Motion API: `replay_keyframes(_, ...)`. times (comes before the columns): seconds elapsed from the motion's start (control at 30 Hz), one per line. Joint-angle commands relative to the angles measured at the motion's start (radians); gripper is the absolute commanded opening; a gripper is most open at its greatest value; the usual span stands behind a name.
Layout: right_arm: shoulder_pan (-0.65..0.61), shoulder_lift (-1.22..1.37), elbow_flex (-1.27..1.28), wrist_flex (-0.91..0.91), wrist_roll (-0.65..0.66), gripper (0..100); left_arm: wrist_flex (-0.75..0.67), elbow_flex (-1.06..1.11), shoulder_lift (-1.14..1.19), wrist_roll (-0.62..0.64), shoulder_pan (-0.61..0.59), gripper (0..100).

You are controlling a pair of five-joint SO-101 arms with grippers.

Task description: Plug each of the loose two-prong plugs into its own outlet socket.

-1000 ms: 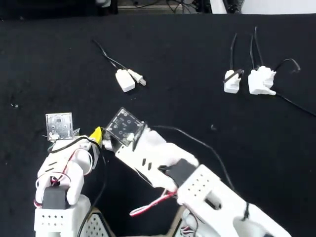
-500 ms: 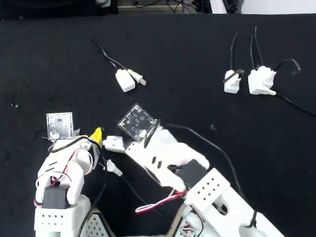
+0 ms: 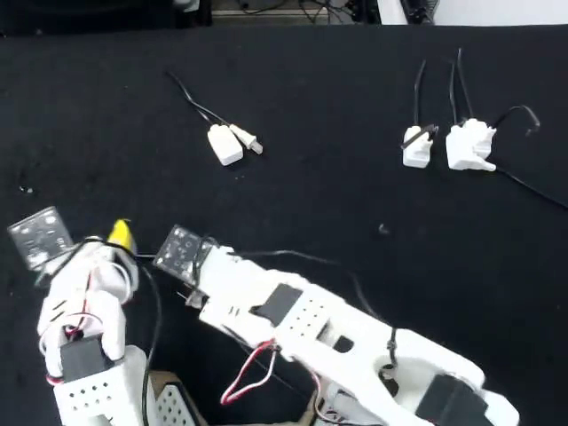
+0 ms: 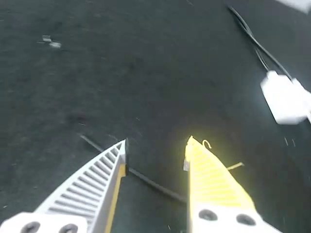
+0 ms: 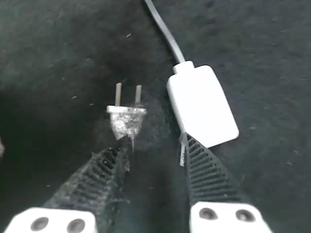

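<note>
White plug (image 5: 125, 116): loose beside socket (image 5: 201, 104), still unplugged
Right end effector (image 5: 154, 145): shifts toward 8 o'clock, partly open, empty
Left end effector (image 4: 155, 145): open, empty

The left tool (image 4: 156, 143) hangs over the black counter (image 4: 121, 73), its fingers spread apart. A thin black cable (image 4: 146, 177) crosses beneath them. A white socket block (image 4: 286, 99) lies well apart, beyond the yellow finger.
</note>
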Motion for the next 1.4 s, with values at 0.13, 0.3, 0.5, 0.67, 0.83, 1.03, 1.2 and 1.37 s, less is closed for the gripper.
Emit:
replay_keyframes(0.13, -0.052, 0.065, -0.061, -0.068, -0.021, 15.2, -0.025, -0.070, 0.003, 0.060, -0.077, 21)
replay_keyframes(0.3, -0.052, 0.179, -0.113, -0.101, -0.021, 15.2, -0.025, -0.071, -0.002, 0.060, -0.079, 21)
replay_keyframes(0.5, -0.054, 0.306, -0.199, -0.095, -0.021, 15.2, -0.025, -0.071, -0.002, 0.060, -0.079, 21)
replay_keyframes(0.67, -0.057, 0.326, -0.219, -0.071, -0.023, 15.2, -0.025, -0.071, -0.003, 0.060, -0.077, 21)
replay_keyframes(0.83, -0.080, 0.340, -0.257, -0.006, -0.021, 15.2, -0.025, -0.071, -0.003, 0.060, -0.077, 21)
replay_keyframes(1.03, -0.075, 0.450, -0.372, 0.094, -0.021, 15.2, -0.025, -0.071, -0.003, 0.060, -0.077, 21)
replay_keyframes(1.2, -0.075, 0.538, -0.463, 0.176, -0.015, 9.6, -0.025, -0.071, -0.003, 0.060, -0.079, 21)
replay_keyframes(1.37, -0.060, 0.501, -0.443, 0.176, -0.014, 0.8, -0.025, -0.071, -0.003, 0.060, -0.081, 21)
